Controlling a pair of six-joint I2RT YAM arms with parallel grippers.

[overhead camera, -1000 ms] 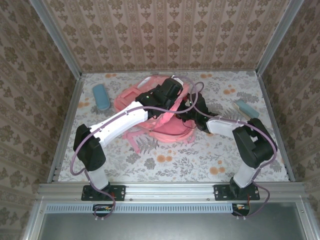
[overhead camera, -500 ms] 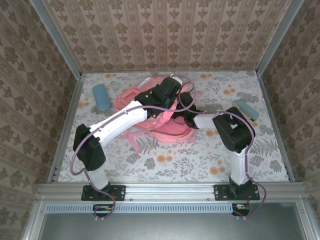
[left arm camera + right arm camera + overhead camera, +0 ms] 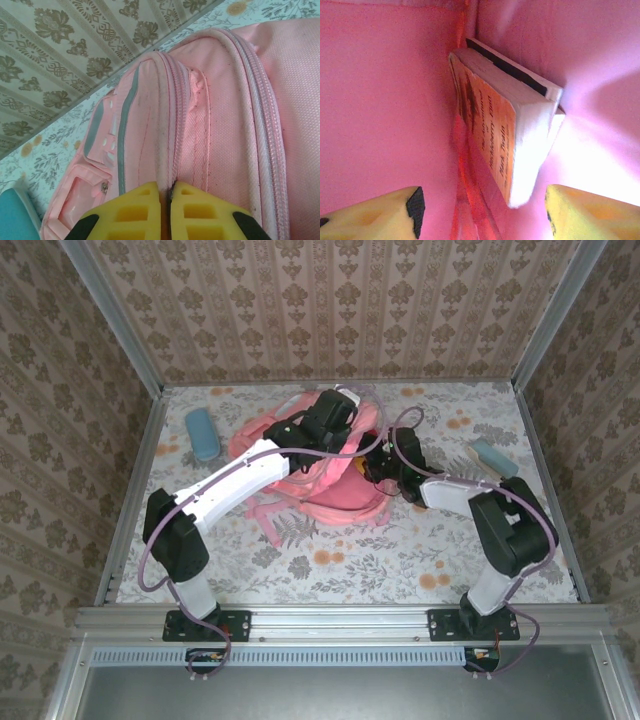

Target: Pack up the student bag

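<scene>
The student bag [image 3: 330, 490], a pink fabric backpack, lies in the middle of the table. My left gripper [image 3: 335, 422] is shut on its zip seam [image 3: 167, 165]; the yellow fingertips [image 3: 145, 202] pinch the fabric edge and hold it up. The bag's grey stripe [image 3: 127, 125] runs along the front pocket. My right gripper [image 3: 372, 466] reaches into the bag's mouth. Inside, it [image 3: 482, 210] stands open, its two yellow fingers wide apart. An orange-covered paperback [image 3: 490, 130] leans against a second book [image 3: 520, 75] on the pink lining just ahead, touching neither finger.
A teal case [image 3: 203, 433] lies left of the bag and shows at the corner of the left wrist view [image 3: 15, 217]. A pale teal item [image 3: 493, 457] lies on the table at the right. Patterned walls close in the table on three sides.
My right gripper has opened inside the bag and the paperback now rests free of it. The right arm's elbow swung in, then back out. The left gripper kept its hold.
</scene>
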